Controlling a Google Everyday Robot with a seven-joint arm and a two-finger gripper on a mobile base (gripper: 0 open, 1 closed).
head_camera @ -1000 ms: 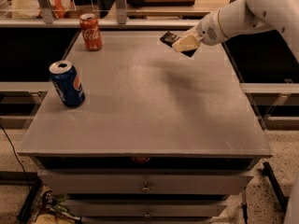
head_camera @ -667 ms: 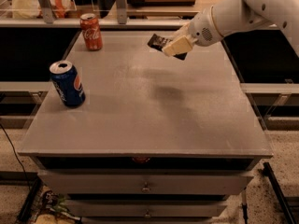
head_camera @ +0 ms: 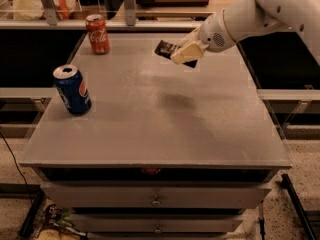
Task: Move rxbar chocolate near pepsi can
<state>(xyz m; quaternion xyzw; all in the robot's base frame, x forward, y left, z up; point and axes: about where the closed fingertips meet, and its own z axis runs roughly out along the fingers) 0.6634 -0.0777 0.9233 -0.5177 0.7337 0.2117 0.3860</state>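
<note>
My gripper (head_camera: 184, 53) hangs above the back middle of the grey table (head_camera: 150, 114), shut on the rxbar chocolate (head_camera: 165, 48), a thin black bar that sticks out to the left of the pale fingers (head_camera: 187, 51). The bar is held in the air; its shadow lies on the table below. The pepsi can (head_camera: 73, 89), blue with a silver top, stands upright near the table's left edge, well to the left of and nearer than the gripper.
A red Coca-Cola can (head_camera: 97, 34) stands at the table's back left. A counter with metal posts (head_camera: 129, 4) runs behind the table. Drawers (head_camera: 155, 196) sit under the tabletop. Dark shelves flank the table on both sides.
My gripper has carried the bar leftward and slightly forward over the table, from the back right toward the back middle. The cans have not moved.
</note>
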